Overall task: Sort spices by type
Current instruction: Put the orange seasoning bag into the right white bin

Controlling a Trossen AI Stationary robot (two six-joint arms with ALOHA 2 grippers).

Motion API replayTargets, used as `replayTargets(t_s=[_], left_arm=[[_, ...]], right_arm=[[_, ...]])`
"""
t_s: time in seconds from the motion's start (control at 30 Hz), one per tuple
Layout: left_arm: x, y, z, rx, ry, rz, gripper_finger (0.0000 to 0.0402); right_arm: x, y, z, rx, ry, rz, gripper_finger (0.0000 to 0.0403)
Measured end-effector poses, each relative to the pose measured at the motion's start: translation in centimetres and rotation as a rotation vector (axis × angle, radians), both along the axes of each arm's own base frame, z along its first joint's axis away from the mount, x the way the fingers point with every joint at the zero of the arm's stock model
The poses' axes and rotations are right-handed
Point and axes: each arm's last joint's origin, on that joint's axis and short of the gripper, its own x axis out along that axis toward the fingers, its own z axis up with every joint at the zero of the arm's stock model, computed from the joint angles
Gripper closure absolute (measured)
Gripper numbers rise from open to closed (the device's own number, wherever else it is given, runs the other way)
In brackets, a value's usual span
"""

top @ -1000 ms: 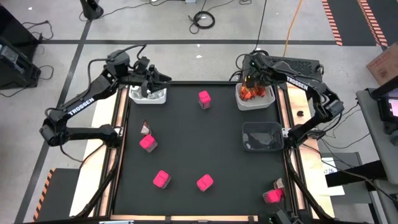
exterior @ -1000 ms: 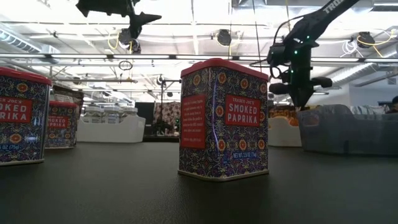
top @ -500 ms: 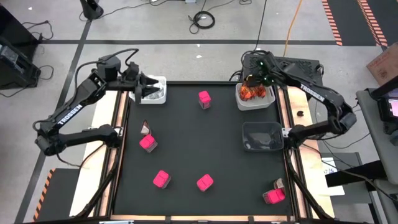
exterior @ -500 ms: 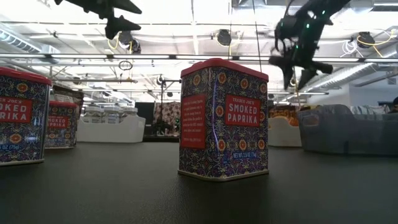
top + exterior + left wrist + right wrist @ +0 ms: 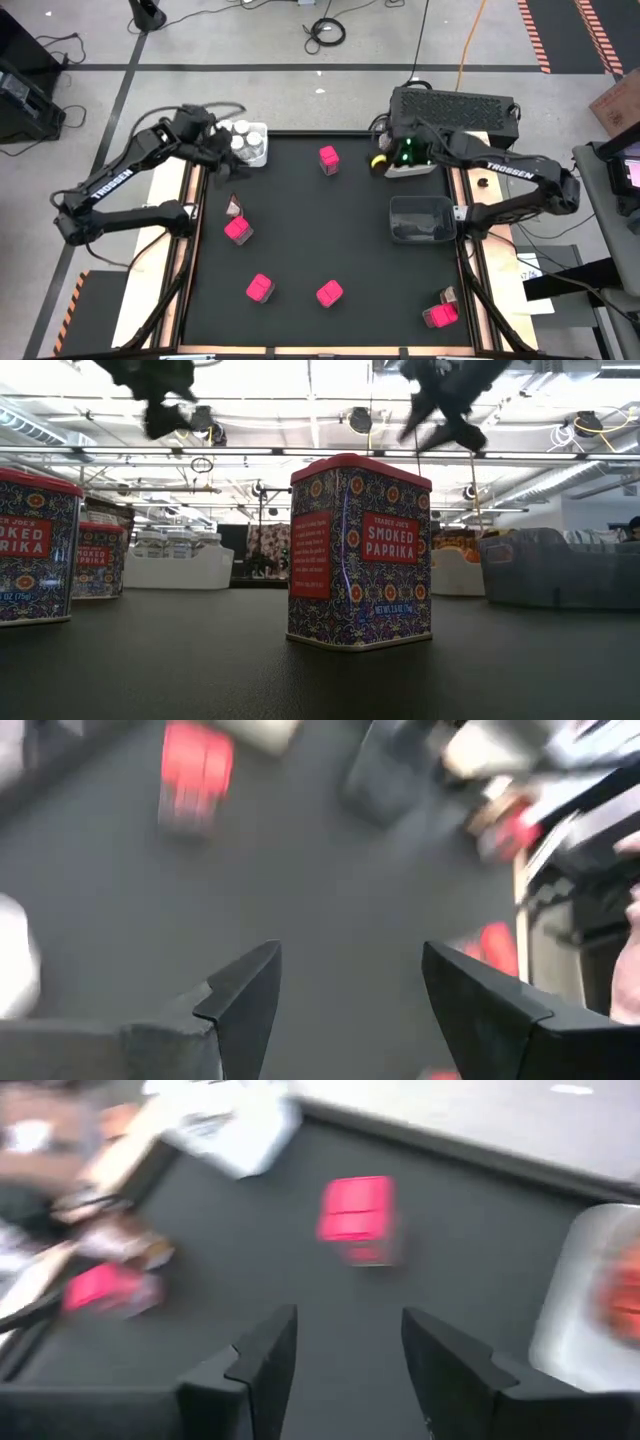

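Note:
Pink spice boxes stand on the black mat: one at the far middle [image 5: 328,158] [image 5: 355,1215], one at the left [image 5: 238,229], two near the front [image 5: 259,288] [image 5: 329,293], one at the front right [image 5: 437,315]. Sachets lie beside the left box [image 5: 234,206] and the front-right box [image 5: 448,295]. White-capped jars [image 5: 243,138] fill the far-left white bin. My left gripper [image 5: 226,168] [image 5: 350,955] hovers open just in front of that bin. My right gripper [image 5: 384,160] [image 5: 345,1315] hangs open, high beside the far-right white bin [image 5: 415,165]. Both hold nothing.
A dark translucent bin [image 5: 420,218] sits at the mat's right side, in front of the white bin with orange sachets [image 5: 610,1295]. In the low view a paprika tin [image 5: 360,550] fills the middle, with both grippers high above the mat.
My right gripper has risen out of the far-right white bin, opened, and swung toward the table's left and near side, tipping up from pointing down. My left gripper has drawn off the jar bin toward the near edge, sinking a little and tipping downward, still open.

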Motion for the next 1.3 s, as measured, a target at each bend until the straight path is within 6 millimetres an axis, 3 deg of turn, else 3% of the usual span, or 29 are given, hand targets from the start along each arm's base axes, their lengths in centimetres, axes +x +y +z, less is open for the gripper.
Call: replayTargets(t_s=[0.17, 0.3, 0.43, 0.7, 1.13, 1.3], left_arm=[[-0.8, -1.8, -1.8, -0.078, 0.326, 0.102, 0.0155], [-1.4, -2.3, -2.5, -0.085, 0.514, 0.281, 0.0155], [-1.2, -2.3, -3.1, -0.211, 0.605, 0.411, 0.0155], [0.5, -2.2, -4.8, -0.253, 0.672, 0.44, 0.0155], [2.5, -2.4, -6.2, -0.16, 0.792, 0.469, 0.0155], [2.3, -2.5, -8.4, -0.17, 0.851, 0.471, 0.0155]], right_arm=[[2.7, 2.5, 0.6, -0.078, -0.132, 0.162, 0.0232], [3.7, 2.6, 0.4, -0.104, -0.147, 0.204, 0.0232], [4.0, 2.3, -0.1, -0.13, -0.115, 0.218, 0.0232], [4.0, 2.3, -0.2, -0.156, -0.1, 0.241, 0.0232], [3.7, 2.5, -0.6, -0.173, -0.037, 0.332, 0.0232], [3.7, 2.5, -0.6, -0.19, -0.031, 0.347, 0.0232]])
